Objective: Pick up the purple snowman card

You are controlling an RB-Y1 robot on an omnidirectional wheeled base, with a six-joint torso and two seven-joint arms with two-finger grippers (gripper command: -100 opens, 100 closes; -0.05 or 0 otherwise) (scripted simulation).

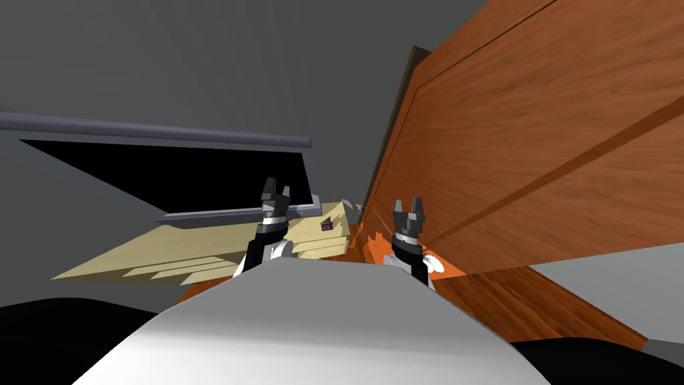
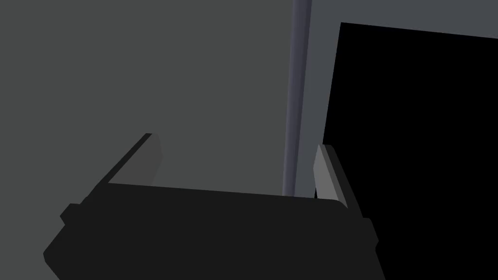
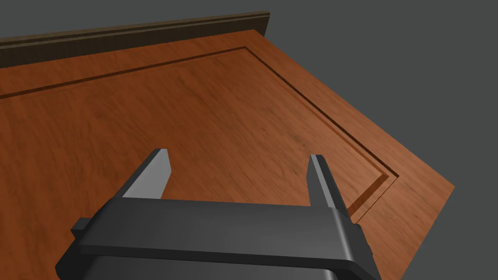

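Grippers are both up in front of the robot, and neither one holds anything. The left gripper has its two thin fingers spread wide apart. The right gripper has its fingers spread wide too. It points at a big brown wooden door and does not touch it.

The small purple card sits on a pale wooden top, close to the top's corner near the door. From the head view, the card lies between the two grippers. It is nearer the left one, just off to its side and lower than its fingertips. Nothing touches the card. It is too small to make out its picture.

Behind the pale top is a grey frame around a black area.
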